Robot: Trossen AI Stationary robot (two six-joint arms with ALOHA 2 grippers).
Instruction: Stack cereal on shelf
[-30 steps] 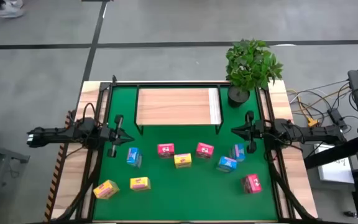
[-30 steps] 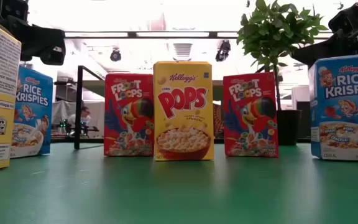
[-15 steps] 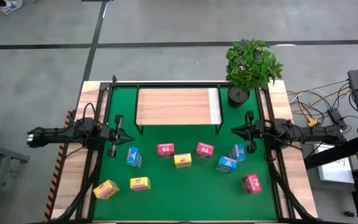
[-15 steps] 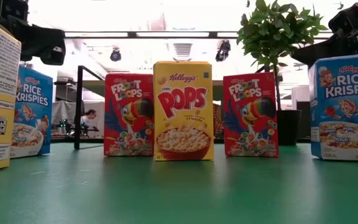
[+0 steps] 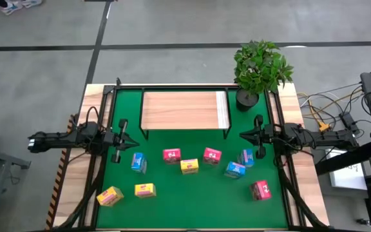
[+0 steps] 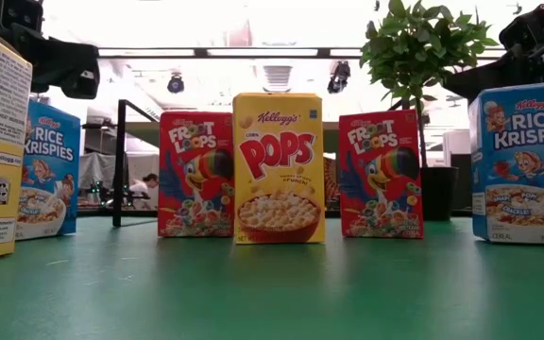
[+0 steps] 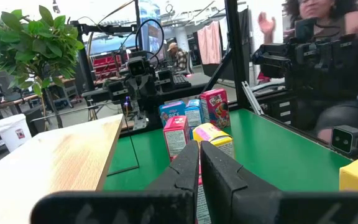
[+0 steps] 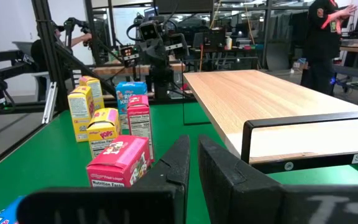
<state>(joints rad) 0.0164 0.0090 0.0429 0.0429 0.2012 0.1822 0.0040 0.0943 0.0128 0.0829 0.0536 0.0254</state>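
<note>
The light-wood shelf [image 5: 184, 109] stands on thin black legs at the far middle of the green mat, its white strip on the right end. Nine small cereal boxes stand on the mat in front of it: blue [image 5: 138, 162], pink [image 5: 171, 155], yellow [image 5: 189, 167], pink [image 5: 212, 155], two blue [image 5: 246, 158] [image 5: 235, 169], pink [image 5: 261, 189] and two yellow [image 5: 145, 190] [image 5: 110, 196]. My left gripper [image 5: 126, 136] hovers shut at the mat's left side, pointing right. My right gripper [image 5: 245, 135] hovers shut at the right side, pointing left. Neither touches a box.
A potted plant [image 5: 260, 67] stands at the shelf's far right corner. Black frame posts [image 5: 105, 129] run along both sides of the mat. People move in the room beyond the table. Open mat lies between the boxes and the near edge [image 5: 192, 212].
</note>
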